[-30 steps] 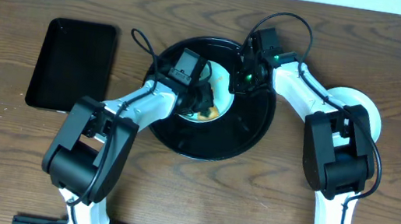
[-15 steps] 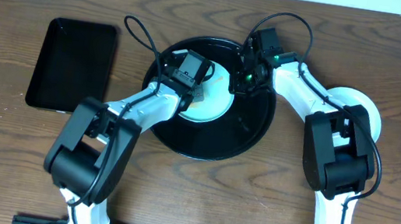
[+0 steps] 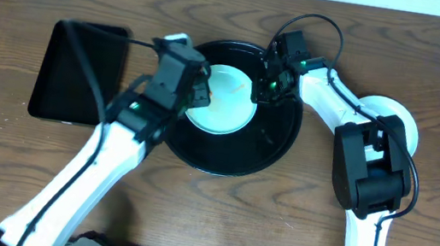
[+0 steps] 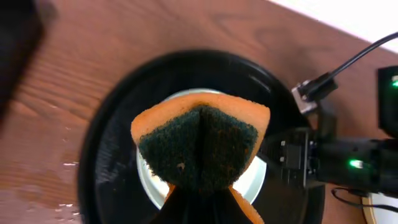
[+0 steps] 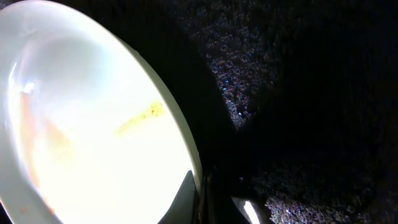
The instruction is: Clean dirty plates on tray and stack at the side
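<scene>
Gripping sponge (image 4: 199,146): left gripper (image 4: 199,210) | right gripper (image 5: 208,202) clamped on plate (image 3: 225,100) rim | sponge hides plate centre

Scanning every view now, and there is nothing legible. The plate (image 3: 225,100) is blank and the tray (image 3: 233,155) is plain black. The sponge (image 4: 199,146) carries no mark, and the green light (image 4: 356,164) near the tray's edge is only a glow, with no characters.
</scene>
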`<state>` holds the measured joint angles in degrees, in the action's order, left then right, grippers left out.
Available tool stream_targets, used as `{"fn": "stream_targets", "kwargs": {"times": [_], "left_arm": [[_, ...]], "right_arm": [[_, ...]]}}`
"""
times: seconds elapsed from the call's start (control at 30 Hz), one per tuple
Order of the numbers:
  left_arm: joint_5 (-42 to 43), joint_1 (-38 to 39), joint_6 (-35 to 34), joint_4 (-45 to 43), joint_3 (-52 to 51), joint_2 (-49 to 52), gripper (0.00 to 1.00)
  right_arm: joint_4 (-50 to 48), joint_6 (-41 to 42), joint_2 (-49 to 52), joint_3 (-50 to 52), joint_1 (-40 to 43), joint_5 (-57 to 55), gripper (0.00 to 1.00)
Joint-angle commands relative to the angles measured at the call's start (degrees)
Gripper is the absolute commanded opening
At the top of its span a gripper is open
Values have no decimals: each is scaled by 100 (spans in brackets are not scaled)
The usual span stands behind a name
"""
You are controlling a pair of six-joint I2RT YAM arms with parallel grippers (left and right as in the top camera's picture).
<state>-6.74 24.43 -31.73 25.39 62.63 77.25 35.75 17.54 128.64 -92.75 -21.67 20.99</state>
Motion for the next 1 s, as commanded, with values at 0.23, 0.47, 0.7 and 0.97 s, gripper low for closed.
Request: {"fn": "stream_targets", "kwargs": {"times": [0.23, 0.47, 0.7, 0.97], "left_arm": [[-498, -260, 144, 551, 35, 170, 8], [-264, -776, 96, 579, 33, 195, 8], [-267, -1423, 83, 584, 33, 201, 8], [-264, -1965, 83, 586, 33, 271, 8]], "right_arm": [[105, -197, -284, 168, -109, -560, 1], [66, -243, -1200, 168, -190, -944, 1], [92, -341, -1768, 168, -273, -1464, 1], [243, -398, -2337, 168, -850, -3976, 1]]}}
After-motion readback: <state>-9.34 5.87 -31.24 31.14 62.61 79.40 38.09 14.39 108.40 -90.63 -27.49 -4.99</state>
